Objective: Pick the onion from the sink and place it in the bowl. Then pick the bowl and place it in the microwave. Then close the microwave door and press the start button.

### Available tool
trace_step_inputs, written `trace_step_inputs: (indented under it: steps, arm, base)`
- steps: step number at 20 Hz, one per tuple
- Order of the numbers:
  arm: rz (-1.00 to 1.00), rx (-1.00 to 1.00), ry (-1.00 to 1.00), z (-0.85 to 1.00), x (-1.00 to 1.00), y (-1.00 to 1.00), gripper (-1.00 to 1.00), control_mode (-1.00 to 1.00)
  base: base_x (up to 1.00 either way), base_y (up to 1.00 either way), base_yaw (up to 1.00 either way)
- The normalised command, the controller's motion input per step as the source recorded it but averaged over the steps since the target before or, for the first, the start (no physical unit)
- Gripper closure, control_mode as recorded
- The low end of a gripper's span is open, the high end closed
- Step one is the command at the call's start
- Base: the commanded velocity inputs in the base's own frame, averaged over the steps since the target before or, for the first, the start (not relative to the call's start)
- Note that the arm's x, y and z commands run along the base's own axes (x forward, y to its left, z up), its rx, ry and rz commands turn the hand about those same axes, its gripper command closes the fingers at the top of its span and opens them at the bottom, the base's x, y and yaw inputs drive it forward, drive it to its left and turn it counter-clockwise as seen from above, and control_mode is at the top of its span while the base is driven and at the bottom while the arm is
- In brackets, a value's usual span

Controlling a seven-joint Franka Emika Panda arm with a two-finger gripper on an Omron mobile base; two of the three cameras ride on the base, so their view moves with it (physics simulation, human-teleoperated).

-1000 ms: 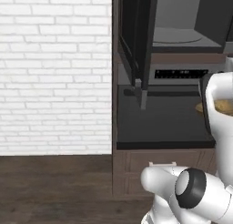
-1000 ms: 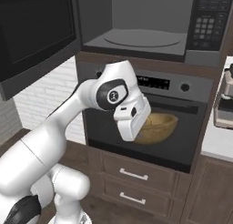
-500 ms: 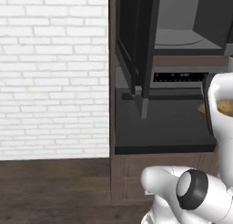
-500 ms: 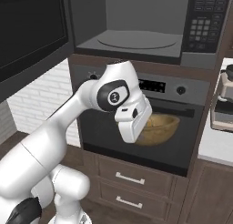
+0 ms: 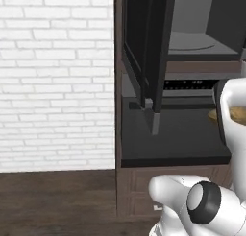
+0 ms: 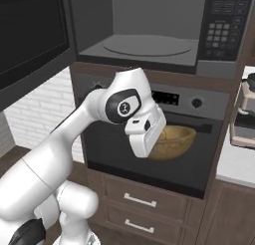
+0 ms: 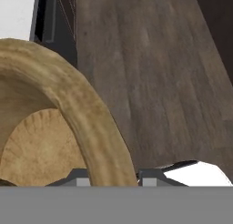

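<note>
**Bowl held in front of the oven, below the open microwave**

Landmark for all positions: the microwave (image 6: 149, 35).

1. My gripper (image 7: 111, 180) is clenched on the bowl (image 6: 172, 142). In the hand view the tan rim of the bowl (image 7: 86, 123) runs down between my two finger bases, one on either side of it, so the grip is on the bowl's wall. The fingertips themselves are hidden at the bottom of that view.

2. In the right base view the bowl hangs directly below the microwave, in front of the dark oven (image 6: 149, 154) front, just beside and to the right of my hand. It touches nothing but my gripper. It sits roughly level, opening upward.

3. The hand view shows a rounded, ridged, yellow-brown surface inside the bowl (image 7: 38, 145). I take this to be the onion, lying at the bottom of the bowl, close to my fingers. Its outline is cut off, so I cannot confirm its whole shape.

4. The microwave cavity is open, with its pale floor and round turntable exposed above the bowl. The keypad panel (image 6: 222, 25) lies at the microwave's right side.

5. The microwave door (image 5: 149, 53) stands swung out to the microwave's left; in the left base view it appears edge-on, to the right of the white brick wall (image 5: 55, 81).

6. In the left base view a sliver of the bowl (image 5: 214, 115) shows below the microwave, beside my forearm.
</note>
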Motion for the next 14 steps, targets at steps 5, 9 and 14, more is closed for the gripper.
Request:
trace_step_inputs:
  steps: [5, 9, 14]
  arm:
    - [0.0, 0.0, 0.0, 0.0, 0.0, 0.0, 1.0, 1.0]
    - [0.0, 0.0, 0.0, 0.0, 0.0, 0.0, 1.0, 1.0]
    - [0.0, 0.0, 0.0, 0.0, 0.0, 0.0, 1.0, 1.0]
  base:
    - [0.27, 0.0, -0.01]
    - [0.34, 0.0, -0.01]
    - [0.39, 0.0, -0.02]
